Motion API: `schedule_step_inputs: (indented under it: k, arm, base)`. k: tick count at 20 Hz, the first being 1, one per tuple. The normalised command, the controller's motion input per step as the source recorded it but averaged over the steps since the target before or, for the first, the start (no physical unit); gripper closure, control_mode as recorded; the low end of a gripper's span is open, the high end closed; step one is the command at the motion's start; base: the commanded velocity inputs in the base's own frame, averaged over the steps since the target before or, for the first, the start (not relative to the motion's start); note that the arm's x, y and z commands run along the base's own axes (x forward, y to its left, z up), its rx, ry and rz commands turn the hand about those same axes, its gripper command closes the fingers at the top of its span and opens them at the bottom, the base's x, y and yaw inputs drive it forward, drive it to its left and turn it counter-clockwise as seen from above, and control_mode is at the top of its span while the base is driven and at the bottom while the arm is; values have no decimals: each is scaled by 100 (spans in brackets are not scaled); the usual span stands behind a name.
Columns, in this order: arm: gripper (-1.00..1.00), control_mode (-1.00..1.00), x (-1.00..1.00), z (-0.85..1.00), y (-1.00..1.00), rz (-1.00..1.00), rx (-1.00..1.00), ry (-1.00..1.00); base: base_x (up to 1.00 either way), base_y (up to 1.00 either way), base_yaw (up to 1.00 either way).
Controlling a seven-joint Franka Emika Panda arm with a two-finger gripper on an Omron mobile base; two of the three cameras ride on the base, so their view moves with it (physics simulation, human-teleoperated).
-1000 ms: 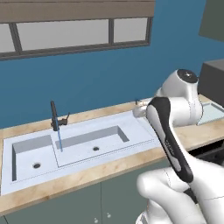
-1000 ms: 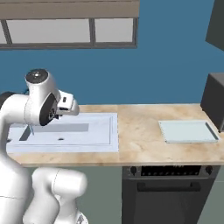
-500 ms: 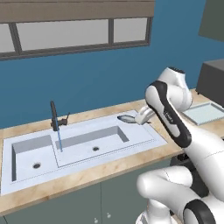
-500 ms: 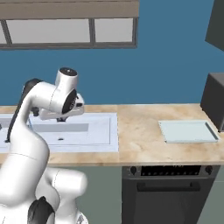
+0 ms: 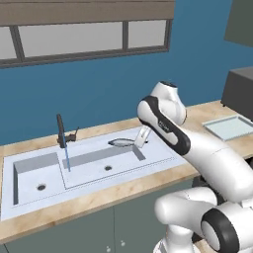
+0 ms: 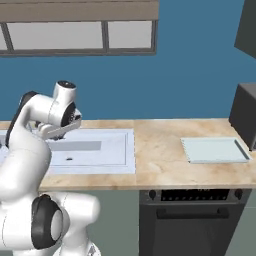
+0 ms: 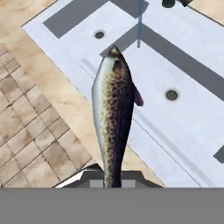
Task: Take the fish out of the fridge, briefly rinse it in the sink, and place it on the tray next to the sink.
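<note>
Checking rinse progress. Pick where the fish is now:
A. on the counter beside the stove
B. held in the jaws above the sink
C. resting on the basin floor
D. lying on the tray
B: the fish sticks out level from the closed gripper over the sink, near the faucet's running water, while the tray sits bare far off along the counter.

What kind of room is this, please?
Most likely a kitchen, a rendered one: a white sink with a dark faucet set in a wooden counter, an oven front below it, and a window above.
</note>
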Motion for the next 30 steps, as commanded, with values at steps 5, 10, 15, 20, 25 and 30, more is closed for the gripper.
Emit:
schedule_step_inputs:
  k: [5, 10, 15, 20, 25, 30]
  arm:
    - [100, -100, 84, -1, 54, 43, 0, 3]
    - [100, -100, 29, -29, 50, 45, -3, 0]
    - [100, -100, 1, -26, 52, 24, -1, 0]
    - [100, -100, 5, -21, 45, 11, 0, 0]
    - [100, -100, 11, -26, 29, 8, 0, -9]
    - [100, -100, 10, -16, 17, 7, -2, -27]
  base:
    - [0, 0, 0]
    - [0, 0, 0]
    - [0, 0, 0]
    - [0, 0, 0]
    - [0, 0, 0]
    - [0, 0, 0]
